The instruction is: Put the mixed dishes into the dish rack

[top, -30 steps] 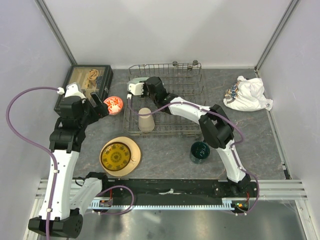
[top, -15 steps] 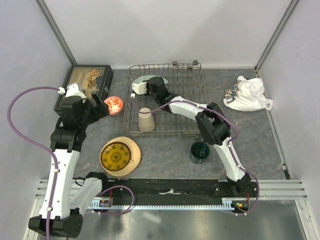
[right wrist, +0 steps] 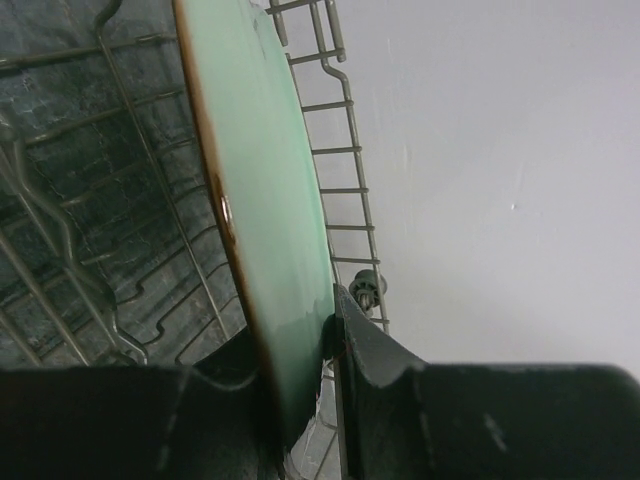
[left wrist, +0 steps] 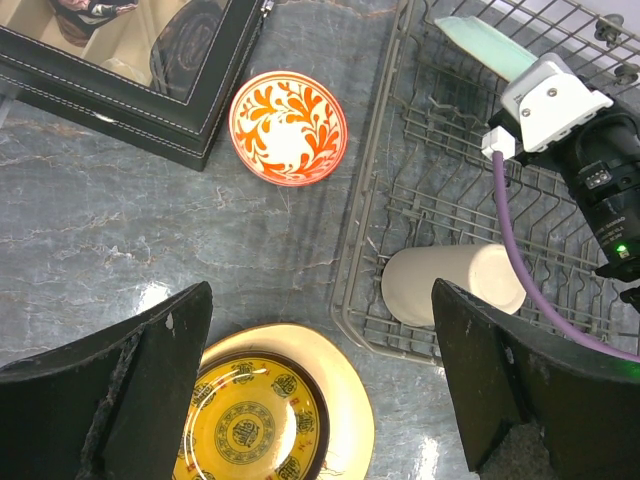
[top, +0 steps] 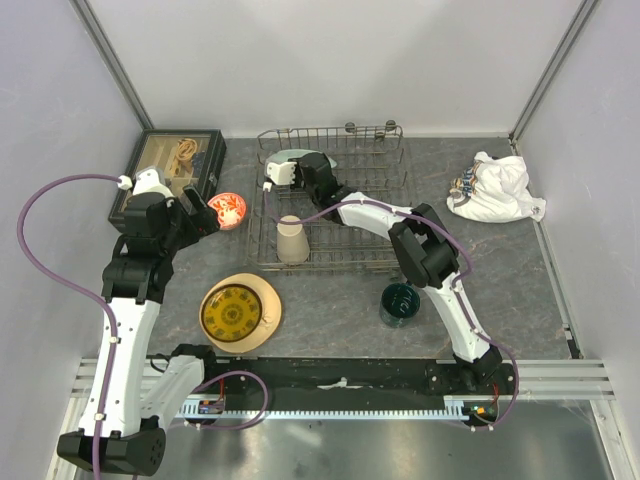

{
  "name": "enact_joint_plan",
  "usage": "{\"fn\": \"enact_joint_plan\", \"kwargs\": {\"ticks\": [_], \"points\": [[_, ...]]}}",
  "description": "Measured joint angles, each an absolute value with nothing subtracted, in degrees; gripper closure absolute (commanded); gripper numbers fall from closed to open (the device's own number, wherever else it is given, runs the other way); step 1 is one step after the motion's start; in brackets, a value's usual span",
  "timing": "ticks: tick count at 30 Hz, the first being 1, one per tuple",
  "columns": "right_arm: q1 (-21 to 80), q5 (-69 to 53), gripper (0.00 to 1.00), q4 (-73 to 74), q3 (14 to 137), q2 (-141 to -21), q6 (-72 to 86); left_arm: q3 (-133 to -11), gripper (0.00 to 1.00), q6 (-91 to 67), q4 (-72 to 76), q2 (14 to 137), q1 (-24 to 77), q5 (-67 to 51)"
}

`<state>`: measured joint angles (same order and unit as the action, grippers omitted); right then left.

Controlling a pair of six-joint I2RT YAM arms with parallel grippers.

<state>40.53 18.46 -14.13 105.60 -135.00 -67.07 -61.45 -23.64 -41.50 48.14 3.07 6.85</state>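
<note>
My right gripper (top: 300,172) is shut on the pale green plate (right wrist: 265,210), holding it on edge over the back left of the grey wire dish rack (top: 380,205); the plate's rim shows above the gripper (top: 290,155). A beige cup (top: 291,240) stands upside down in the rack's front left, also in the left wrist view (left wrist: 450,285). My left gripper (top: 195,218) is open and empty, high above the table beside the small red-orange bowl (top: 227,210). The yellow plate (top: 232,313) sits on the tan plate (top: 262,295). The dark green mug (top: 400,303) stands in front of the rack.
A dark glass-topped display box (top: 170,165) sits at the back left, close to the bowl. A white cloth bundle (top: 497,188) lies at the back right. Grey walls close in the table on three sides.
My right gripper has carried the green plate a little to the right and lowered it slightly. The left arm has barely moved.
</note>
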Motion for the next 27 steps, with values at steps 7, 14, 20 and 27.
{"fn": "enact_joint_plan", "kwargs": {"ticks": [7,14,20,27], "points": [[40.53,18.48,0.91,-14.28,107.07,-136.68,-64.84,-60.69,0.04,-23.64,-41.39,48.12,3.07,6.85],[40.53,18.46,0.92,-15.4,108.12,-137.91,-64.05,-60.55,0.04,-23.64,-41.32,48.29,3.07,6.85],[40.53,18.26,0.86,-16.21,108.16,-138.74,-63.18,-59.96,0.04,-23.64,-40.58,48.38,3.07,6.74],[40.56,17.72,0.64,-17.21,108.16,-138.74,-62.11,-59.64,0.04,-23.64,-40.27,48.38,3.07,6.72]]}}
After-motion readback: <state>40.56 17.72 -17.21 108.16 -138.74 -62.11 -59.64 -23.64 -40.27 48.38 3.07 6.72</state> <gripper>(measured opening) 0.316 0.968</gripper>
